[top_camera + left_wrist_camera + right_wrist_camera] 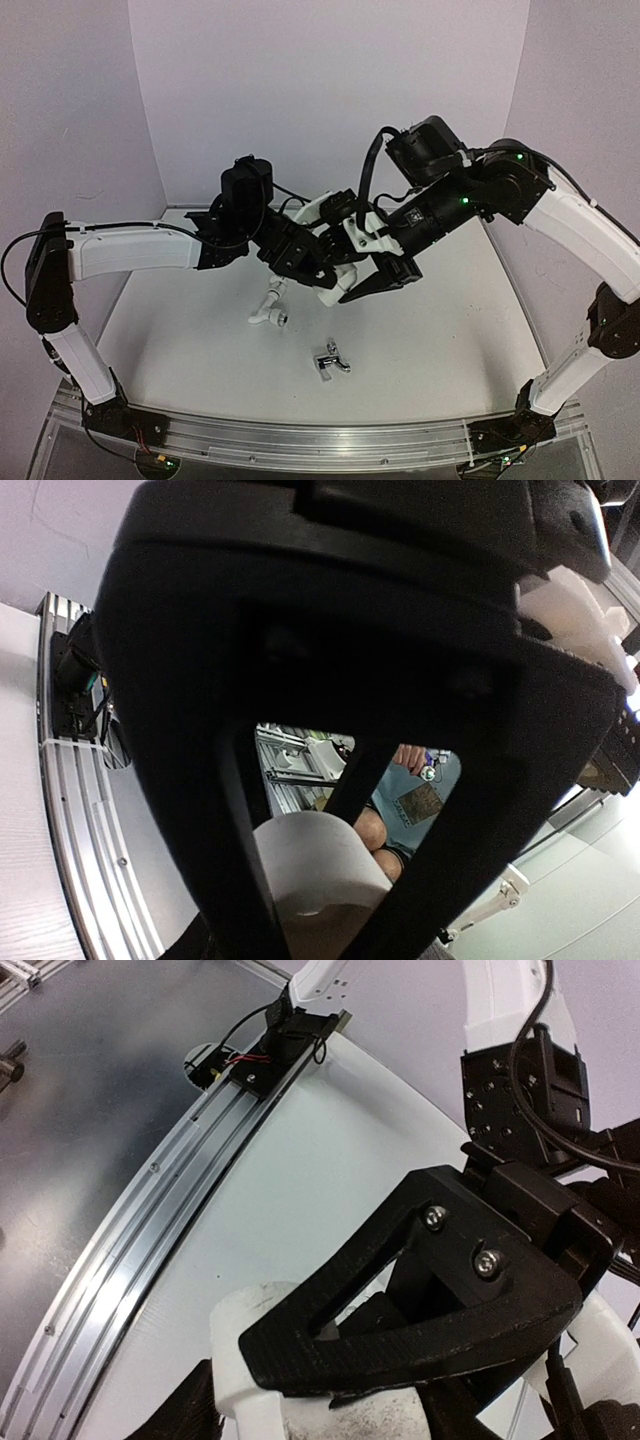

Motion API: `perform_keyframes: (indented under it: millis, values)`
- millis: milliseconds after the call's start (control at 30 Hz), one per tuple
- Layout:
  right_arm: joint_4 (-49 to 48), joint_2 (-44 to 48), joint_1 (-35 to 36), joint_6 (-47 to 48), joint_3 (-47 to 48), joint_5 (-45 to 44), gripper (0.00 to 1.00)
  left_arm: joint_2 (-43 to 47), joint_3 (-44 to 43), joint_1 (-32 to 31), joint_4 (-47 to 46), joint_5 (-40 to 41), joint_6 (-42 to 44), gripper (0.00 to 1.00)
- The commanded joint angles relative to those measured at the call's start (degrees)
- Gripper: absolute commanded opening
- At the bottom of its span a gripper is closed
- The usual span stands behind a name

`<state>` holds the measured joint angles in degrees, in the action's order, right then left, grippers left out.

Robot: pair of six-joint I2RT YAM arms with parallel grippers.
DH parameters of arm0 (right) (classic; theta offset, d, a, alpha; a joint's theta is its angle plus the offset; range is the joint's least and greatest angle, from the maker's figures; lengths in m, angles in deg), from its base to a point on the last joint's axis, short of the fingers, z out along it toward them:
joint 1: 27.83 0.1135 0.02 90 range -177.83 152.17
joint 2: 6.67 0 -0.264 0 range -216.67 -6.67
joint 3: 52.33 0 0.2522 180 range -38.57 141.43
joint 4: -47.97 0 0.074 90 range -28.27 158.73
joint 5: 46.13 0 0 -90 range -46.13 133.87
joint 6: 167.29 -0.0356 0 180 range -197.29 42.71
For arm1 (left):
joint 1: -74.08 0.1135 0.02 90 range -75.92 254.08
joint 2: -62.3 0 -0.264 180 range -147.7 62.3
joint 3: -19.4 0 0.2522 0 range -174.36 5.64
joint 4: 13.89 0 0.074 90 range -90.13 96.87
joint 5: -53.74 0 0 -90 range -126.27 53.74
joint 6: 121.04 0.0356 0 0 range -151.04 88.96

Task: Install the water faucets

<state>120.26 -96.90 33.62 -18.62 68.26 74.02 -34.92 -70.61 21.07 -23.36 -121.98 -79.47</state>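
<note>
Both grippers meet above the table's middle on one white plastic faucet body [334,283]. My left gripper [316,266] is shut on its round white cylinder end [318,865], which sits between the black fingers [240,880]. My right gripper [366,286] is closing on the same white body [245,1360], with one black finger [400,1340] lying across its top. A second white faucet spout [268,308] lies on the table below the left gripper. A small chrome faucet handle [332,362] lies nearer the front.
The white table [450,330] has an aluminium rail [320,435] along its near edge, also shown in the right wrist view [180,1190]. White walls stand at the back and sides. Cables hang from both wrists.
</note>
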Motion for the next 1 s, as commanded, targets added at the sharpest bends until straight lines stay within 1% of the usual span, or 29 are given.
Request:
perform_keyframes:
  millis: [0, 67, 167, 267, 367, 433, 533, 600, 667, 733, 833, 900, 967]
  values:
    - [0.6, -0.3, 0.5, -0.4, 2.7, 2.0, 0.49, -0.5, -1.3, 0.0, -5.3, -5.5, -2.3, 0.26]
    - [0.6, -0.3, 0.5, -0.4, 2.8, 1.9, 0.45, -0.5, -1.2, 0.0, -5.2, -5.5, -2.3, 0.31]
    - [0.3, -0.2, 0.5, -0.8, 2.4, 1.5, 0.39, -0.1, -1.0, 0.2, -2.8, -5.1, -1.0, 0.46]
    - [-0.4, 0.3, 0.5, -1.8, 1.5, 0.4, 0.36, 1.5, -0.6, 1.9, 4.9, -2.9, 5.4, 0.63]
    - [-1.4, 1.3, 0.4, -3.5, -0.2, -1.2, 0.33, 5.1, 0.1, 5.6, 14.6, 1.0, 12.4, 0.85]
    - [-2.7, 2.1, -0.2, -4.9, -2.1, -2.5, 0.32, 8.2, 0.9, 8.5, 19.6, 4.1, 15.7, 0.94]
    - [-4.6, 3.4, -2.1, -7.6, -5.7, -4.7, 0.31, 12.7, 0.7, 11.5, 29.0, 12.0, 22.3, 0.97]
    - [-5.7, 4.0, -4.8, -10.0, -8.1, -6.3, 0.31, 15.6, -0.2, 12.7, 36.7, 20.2, 26.2, 1.0]
    - [-6.0, 3.9, -8.1, -12.1, -10.3, -8.4, 0.31, 17.9, -1.1, 13.0, 43.4, 31.7, 29.5, 1.0]
    - [-5.9, 2.8, -12.2, -14.4, -12.5, -11.6, 0.3, 19.4, -1.8, 13.2, 47.5, 43.1, 29.8, 1.0]
    - [-5.8, 0.4, -19.6, -15.6, -17.0, -16.5, 0.3, 20.5, -1.9, 13.4, 51.6, 56.6, 28.2, 1.0]
    - [-5.8, -2.3, -24.6, -15.9, -18.6, -17.3, 0.29, 20.5, -1.2, 13.5, 53.2, 63.8, 26.8, 1.0]
    - [-5.7, -6.2, -30.5, -16.3, -18.8, -18.2, 0.28, 20.1, -0.5, 13.5, 54.4, 68.1, 25.6, 1.0]
